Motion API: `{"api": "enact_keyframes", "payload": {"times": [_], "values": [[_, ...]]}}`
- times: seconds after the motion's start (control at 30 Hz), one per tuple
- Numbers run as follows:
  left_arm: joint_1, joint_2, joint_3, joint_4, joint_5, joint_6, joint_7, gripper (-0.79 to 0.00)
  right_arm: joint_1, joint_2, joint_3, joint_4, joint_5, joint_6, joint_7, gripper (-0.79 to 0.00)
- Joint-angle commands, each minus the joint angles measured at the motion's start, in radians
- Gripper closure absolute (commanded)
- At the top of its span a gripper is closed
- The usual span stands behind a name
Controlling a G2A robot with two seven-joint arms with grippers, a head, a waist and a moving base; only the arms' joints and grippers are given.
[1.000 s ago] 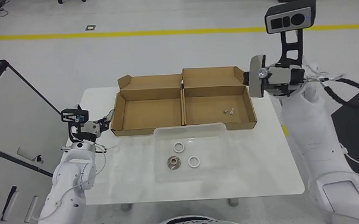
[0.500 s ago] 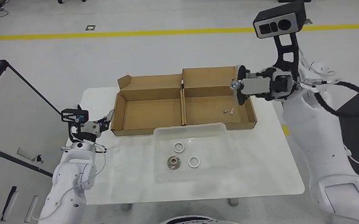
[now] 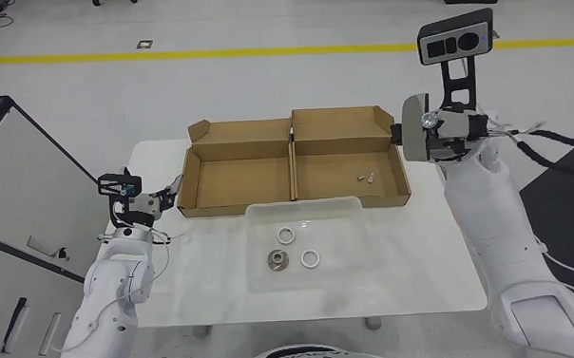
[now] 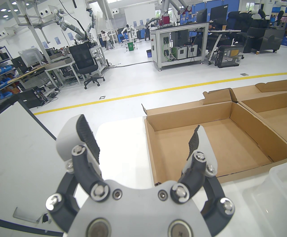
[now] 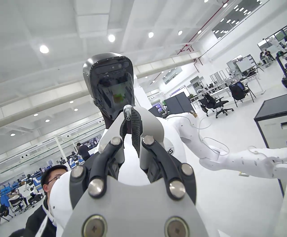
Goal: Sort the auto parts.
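Cardboard boxes take up the far half of the white table (image 3: 414, 270) in the top view. A left box (image 3: 235, 181) and a right box (image 3: 325, 173) stand side by side, touching, with their flaps open. Two small screws lie on the right box's floor, near its right wall. Just in front of the boxes sits a clear tray (image 3: 255, 218). It holds a far white ring (image 3: 286, 234), a near white ring (image 3: 310, 259) and a metal hub (image 3: 276, 260) just beside the near ring. The left gripper (image 3: 166, 195) hangs at the table's left edge, just beside the left box's outer wall. The right gripper (image 3: 416, 125) is held up above the table, beside the right box's right wall, with its tips turned up toward the camera.

From the left wrist, the left gripper (image 4: 139, 125) has its fingers (image 4: 86, 134) spread wide, their ribbed pads facing each other across the gap. Past them lie the table (image 4: 121, 139) and the left box (image 4: 190, 119), with the right box (image 4: 269, 105) beyond it. A corner of the clear tray (image 4: 269, 190) is close by.

From the right wrist, the right gripper (image 5: 129, 114) points upward with its fingers drawn almost together. They pinch a small metal bolt (image 5: 127, 110) at the very tips, and the bolt's end pokes out past the pads.
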Motion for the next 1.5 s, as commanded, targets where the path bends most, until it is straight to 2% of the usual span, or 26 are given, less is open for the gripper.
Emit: {"api": "enact_keyframes", "payload": {"times": [0.0,1.03,1.17,1.47], "values": [[0.000,0.000,0.000,0.000,0.000,0.000,0.000,-0.785,0.000,0.000,0.000,0.000,0.000,0.000,0.000,0.000],[0.000,0.000,0.000,0.000,0.000,0.000,0.000,-0.785,0.000,0.000,0.000,0.000,0.000,0.000,0.000,0.000],[0.000,0.000,0.000,0.000,0.000,0.000,0.000,-0.785,-0.020,-0.001,0.017,-0.028,-0.011,0.009,-0.037,0.000],[0.000,0.000,0.000,0.000,0.000,0.000,0.000,-0.785,-0.033,-0.009,0.056,-0.033,0.023,0.014,-0.023,0.000]]}}
